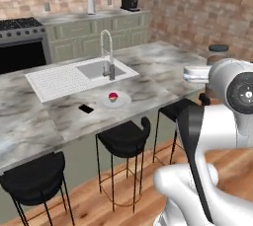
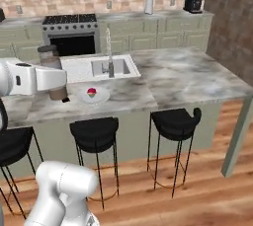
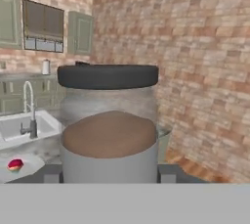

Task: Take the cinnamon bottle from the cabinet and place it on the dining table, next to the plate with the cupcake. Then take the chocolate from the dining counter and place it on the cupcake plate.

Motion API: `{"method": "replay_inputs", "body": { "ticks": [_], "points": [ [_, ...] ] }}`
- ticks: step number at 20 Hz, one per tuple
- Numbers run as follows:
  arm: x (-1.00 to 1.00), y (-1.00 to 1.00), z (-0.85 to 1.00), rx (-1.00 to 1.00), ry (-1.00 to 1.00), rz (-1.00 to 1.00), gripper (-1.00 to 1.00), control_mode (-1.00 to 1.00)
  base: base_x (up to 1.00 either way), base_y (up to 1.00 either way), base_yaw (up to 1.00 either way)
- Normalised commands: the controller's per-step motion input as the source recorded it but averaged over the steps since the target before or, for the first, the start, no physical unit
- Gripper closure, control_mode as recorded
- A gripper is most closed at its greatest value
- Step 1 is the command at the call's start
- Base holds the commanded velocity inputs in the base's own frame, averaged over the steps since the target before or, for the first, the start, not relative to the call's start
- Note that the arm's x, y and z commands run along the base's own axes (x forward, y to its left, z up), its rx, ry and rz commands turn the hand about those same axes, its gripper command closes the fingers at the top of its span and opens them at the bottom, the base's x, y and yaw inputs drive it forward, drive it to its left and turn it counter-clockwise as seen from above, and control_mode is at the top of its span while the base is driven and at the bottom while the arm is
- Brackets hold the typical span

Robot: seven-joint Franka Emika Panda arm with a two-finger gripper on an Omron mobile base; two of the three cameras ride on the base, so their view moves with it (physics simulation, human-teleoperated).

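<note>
The step in hand looks like carrying the cinnamon bottle (image 3: pixel 108 125) to the marble bench (image 2: pixel 197 79) and setting it beside the cupcake plate (image 2: pixel 94 96). To do it well, I judge the arm should keep the bottle upright, bring it down onto bare marble just beside the plate without nudging the rim or the cupcake (image 2: pixel 92 92), and release only once the base sits flat. The chocolate (image 1: pixel 86 108), a small dark bar near the plate on its left, should be left room, since it has to be picked up afterwards. The gripper (image 3: pixel 110 176) is clamped on the bottle: in the hand view the jar stands right before the camera, dark lid up, brown powder filling its lower half, the finger tips (image 3: pixel 51 174) showing at either side of its base. In the right base view the bottle (image 2: pixel 53 72) hangs at the end of the arm in front of the bench, still short of the plate and on its left, not yet set down
</note>
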Motion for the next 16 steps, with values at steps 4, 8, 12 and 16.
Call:
{"method": "replay_inputs", "body": {
  "ticks": [4, 8, 12, 16],
  "points": [
    [0.0, 0.0, 0.0, 0.0, 0.0, 0.0, 1.0, 1.0, 0.65, -0.51, 0.46],
    [0.0, 0.0, 0.0, 0.0, 0.0, 0.0, 1.0, 1.0, 0.68, -0.41, 0.46],
    [0.0, 0.0, 0.0, 0.0, 0.0, 0.0, 1.0, 1.0, 0.59, -0.25, 0.36],
    [0.0, 0.0, 0.0, 0.0, 0.0, 0.0, 1.0, 1.0, 0.57, -0.04, 0.2]
  ]
}}
